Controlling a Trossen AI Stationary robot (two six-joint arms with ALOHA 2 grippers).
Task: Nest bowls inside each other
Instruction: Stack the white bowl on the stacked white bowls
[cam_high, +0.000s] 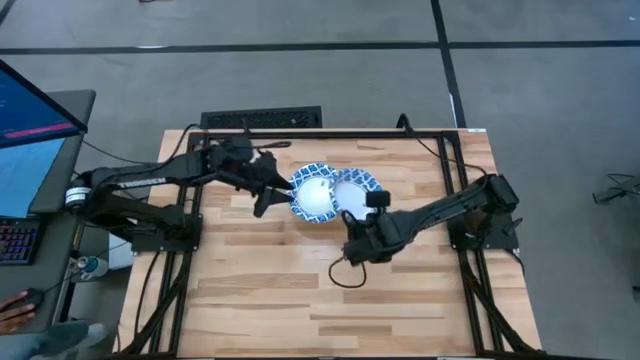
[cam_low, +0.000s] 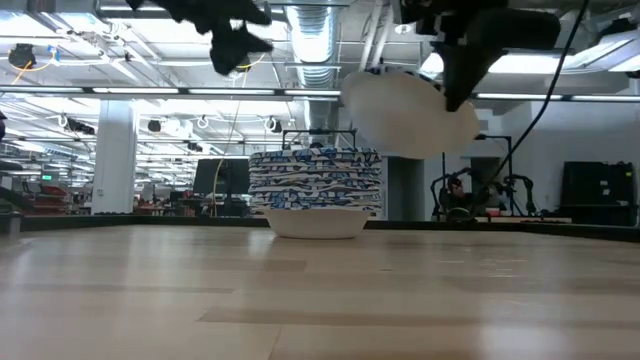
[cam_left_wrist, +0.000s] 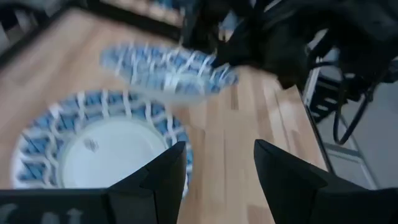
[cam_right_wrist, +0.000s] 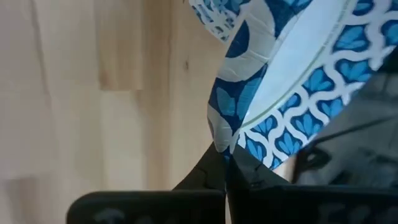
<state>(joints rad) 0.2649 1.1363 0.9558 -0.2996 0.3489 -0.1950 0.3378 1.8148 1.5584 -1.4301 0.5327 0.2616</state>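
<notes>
The bowls are being gathered into one stack (cam_low: 315, 195) resting on the wooden surface (cam_high: 300, 300) toward its far middle, and one further bowl (cam_low: 410, 113) is being held in the air just beside and above that stack, on its right side in the high view. In the low view the stack is being shown as many patterned rims piled upright on a white base, while the carried bowl is being kept tilted, its pale underside turned toward the camera. It is being gripped by the right gripper (cam_right_wrist: 225, 163), whose jaws are closed on the lattice rim, as the right wrist view is showing. For the step to be done well, the carried bowl is probably best being levelled and centred over the top bowl (cam_high: 312, 195) before being lowered, since a tilted rim is likely to catch on the stack's edge and push it sideways; release is best being delayed until the bowl is seated. The right arm is being extended from the surface's right side, reaching inward and forward with its wrist well above the middle of the surface. The left gripper (cam_left_wrist: 214, 171) is being held above the surface just at the stack's left edge, its jaws open and gripping nothing, with the left arm stretched in from the left.
</notes>
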